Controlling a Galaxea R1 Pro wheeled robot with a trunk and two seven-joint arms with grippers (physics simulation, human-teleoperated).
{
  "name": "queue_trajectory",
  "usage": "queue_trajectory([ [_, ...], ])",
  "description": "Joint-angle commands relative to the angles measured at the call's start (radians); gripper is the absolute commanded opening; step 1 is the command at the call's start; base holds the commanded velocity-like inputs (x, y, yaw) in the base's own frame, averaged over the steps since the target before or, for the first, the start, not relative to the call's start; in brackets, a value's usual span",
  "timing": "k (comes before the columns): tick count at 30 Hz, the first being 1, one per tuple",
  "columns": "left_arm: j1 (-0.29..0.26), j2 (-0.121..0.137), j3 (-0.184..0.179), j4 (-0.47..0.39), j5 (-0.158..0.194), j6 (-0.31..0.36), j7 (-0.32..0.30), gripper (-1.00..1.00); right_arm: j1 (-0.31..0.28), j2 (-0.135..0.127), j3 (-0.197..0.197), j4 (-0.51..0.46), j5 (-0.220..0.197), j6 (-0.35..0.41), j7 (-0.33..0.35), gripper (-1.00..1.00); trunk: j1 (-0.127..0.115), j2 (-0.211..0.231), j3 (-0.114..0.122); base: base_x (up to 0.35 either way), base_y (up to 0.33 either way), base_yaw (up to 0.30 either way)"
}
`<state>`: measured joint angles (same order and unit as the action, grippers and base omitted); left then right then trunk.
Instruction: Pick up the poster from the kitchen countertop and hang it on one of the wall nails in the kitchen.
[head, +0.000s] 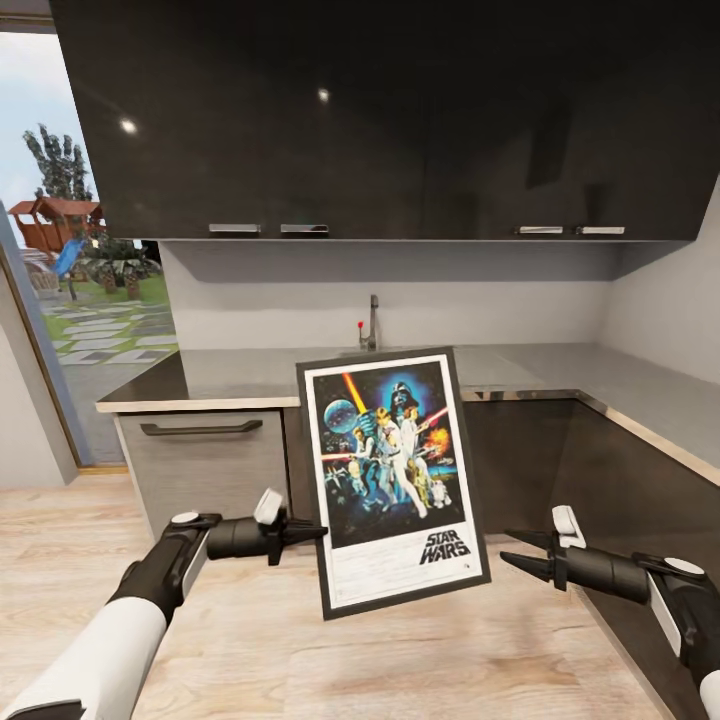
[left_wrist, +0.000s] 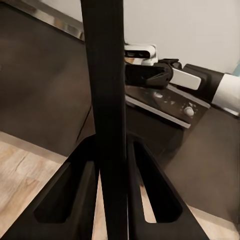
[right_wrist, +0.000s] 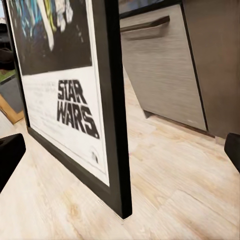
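While my head camera is showing the black-framed, white-bordered Star Wars poster (head: 392, 480) hanging tilted in the air before the long grey kitchen countertop (head: 230, 375), my left wrist camera is giving me just its thin black edge, which my left gripper (head: 318, 532) is clamping between its dark fingers (left_wrist: 70, 200). My right gripper (head: 512, 550) is idling just beside the frame's other edge with fingers parted and touching nothing, and its camera is cutting off the artwork's top above the light wooden floor (right_wrist: 175, 185).
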<state>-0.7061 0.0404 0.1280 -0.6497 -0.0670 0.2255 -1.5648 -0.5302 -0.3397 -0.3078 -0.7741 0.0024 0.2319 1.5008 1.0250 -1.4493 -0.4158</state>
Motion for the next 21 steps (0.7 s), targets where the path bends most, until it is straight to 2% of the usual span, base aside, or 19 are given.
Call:
queue_trajectory([
  [1,-0.001,-0.001,0.010,0.005,-0.007,0.010,-0.006,-1.00,-0.001,0.000,-0.001,0.000,0.000,0.011,0.004,1.00,0.000,-0.001,-0.001,0.000,0.000,0.000],
  [6,-0.001,-0.001,0.037,0.032,-0.007,0.010,-0.006,-1.00,-0.001,0.000,-0.001,0.000,0.000,0.011,0.004,1.00,0.000,-0.001,-0.001,0.000,0.000,0.000],
  [10,-0.001,-0.001,0.037,0.032,-0.007,0.010,-0.006,-1.00,-0.001,0.000,-0.001,0.000,0.000,0.011,0.004,1.00,0.000,-0.001,-0.001,0.000,0.000,0.000],
  [15,0.003,-0.029,0.008,0.004,-0.002,0.036,-0.006,-1.00,-0.029,-0.028,0.000,-0.026,0.002,0.039,0.032,1.00,0.000,-0.001,-0.001,0.000,0.000,0.000],
  [19,0.005,-0.035,-0.015,-0.018,0.000,0.041,-0.006,-1.00,-0.052,-0.051,0.002,-0.036,0.005,0.045,0.055,1.00,0.000,-0.001,-0.001,0.000,0.000,0.000],
  [20,0.005,-0.035,-0.088,-0.100,0.000,0.041,-0.006,-1.00,-0.117,-0.146,0.003,-0.037,0.005,0.044,0.065,1.00,0.000,-0.001,-0.001,0.000,0.000,0.000],
  [21,0.005,-0.035,-0.091,-0.105,0.001,0.041,-0.006,-1.00,-0.123,-0.149,0.005,-0.038,0.006,0.044,0.067,1.00,0.000,-0.001,-0.001,0.000,0.000,0.000],
])
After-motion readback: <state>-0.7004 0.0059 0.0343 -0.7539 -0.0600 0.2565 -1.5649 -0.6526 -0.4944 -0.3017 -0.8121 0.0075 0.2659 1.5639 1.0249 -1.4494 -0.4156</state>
